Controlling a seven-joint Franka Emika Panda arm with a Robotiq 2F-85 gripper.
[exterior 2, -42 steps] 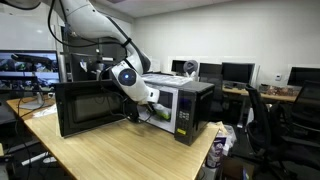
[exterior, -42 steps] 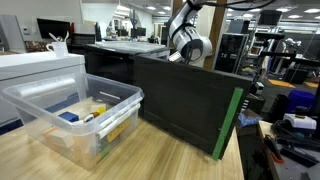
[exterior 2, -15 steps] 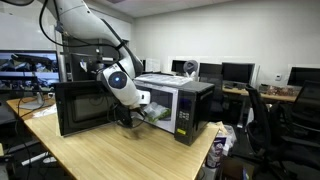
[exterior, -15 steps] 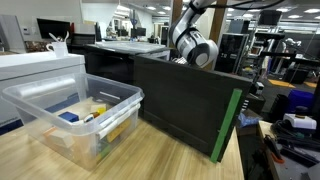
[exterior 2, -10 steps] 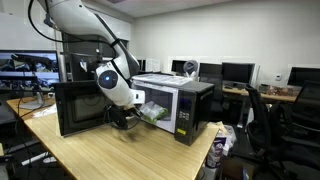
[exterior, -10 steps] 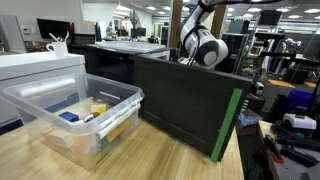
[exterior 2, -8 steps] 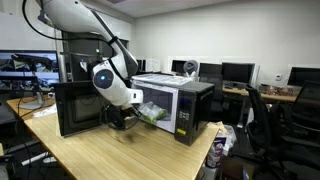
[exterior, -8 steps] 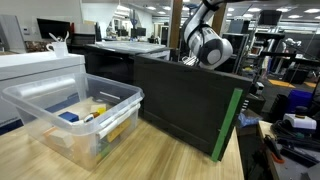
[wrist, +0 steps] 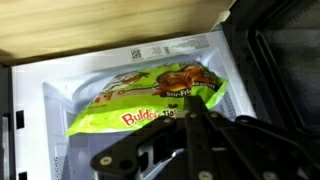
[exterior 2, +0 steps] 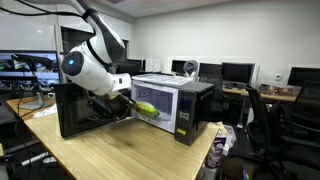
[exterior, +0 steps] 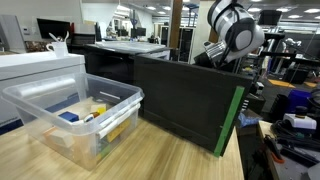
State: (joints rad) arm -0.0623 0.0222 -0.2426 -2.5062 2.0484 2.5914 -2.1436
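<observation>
Wooden table point(exterior 2: 130, 152) bore a microwave point(exterior 2: 190, 98), its door point(exterior: 185, 100) swung wide and screening the cavity in an exterior view. Clear plastic bin point(exterior: 48, 125) stood well apart. Arm point(exterior 2: 90, 65) was bent low before the opening. Green snack bag point(wrist: 150, 100) was at the cavity's mouth, long axis crosswise, right end slightly higher. Gripper point(wrist: 195, 115) was at the bag's near edge; its fingers were together.

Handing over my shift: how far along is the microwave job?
Done: the green snack bag has been drawn out to the microwave's opening. In hand: the gripper sits at the bag's front edge; grip unclear. Left: the door stands open, probably to be shut.
</observation>
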